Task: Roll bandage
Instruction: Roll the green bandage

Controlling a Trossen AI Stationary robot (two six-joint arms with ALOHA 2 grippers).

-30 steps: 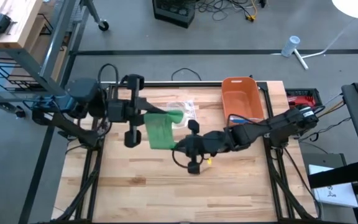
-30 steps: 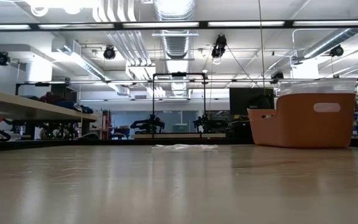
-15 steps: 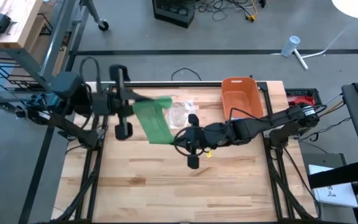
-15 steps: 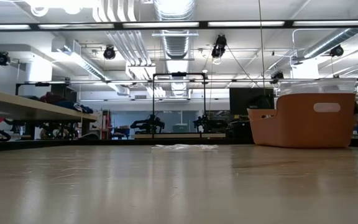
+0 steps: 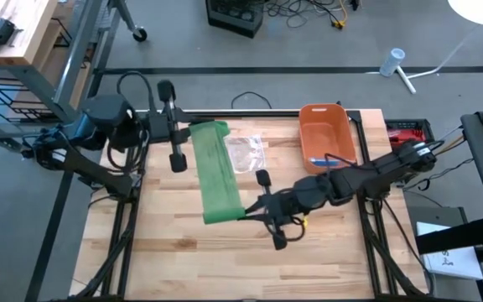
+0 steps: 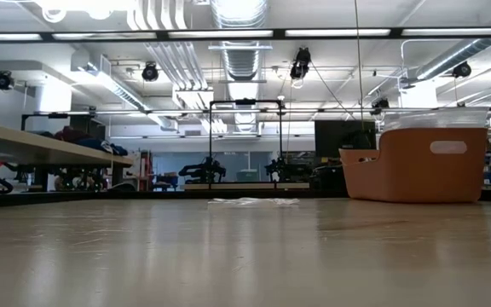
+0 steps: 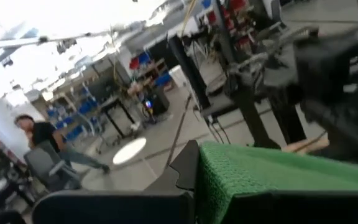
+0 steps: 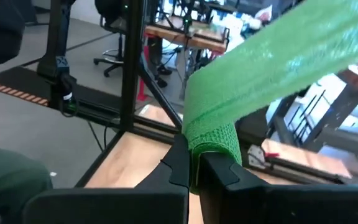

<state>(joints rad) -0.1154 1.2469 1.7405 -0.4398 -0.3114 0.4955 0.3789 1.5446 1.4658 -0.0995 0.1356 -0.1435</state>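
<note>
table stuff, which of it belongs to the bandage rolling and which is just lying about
In the job:
- green bandage, stretched out between the two claws
- left claw, shut on the bandage's far end
- right claw, shut on its near end

Lying about:
- orange bin
- clear plastic wrapper beside the bandage

Robotics lab or workshop, open-plan. Wooden desk (image 5: 183,252) on black metal frame, set on grey concrete floor (image 5: 267,50). Exposed ceiling ducts (image 6: 239,34) and strip lights (image 6: 339,32) overhead. Further workbenches (image 6: 41,147) and framed rigs (image 6: 245,141) in far room. Loose cables (image 5: 309,13) on floor; office chair (image 7: 45,168) beyond.
</note>
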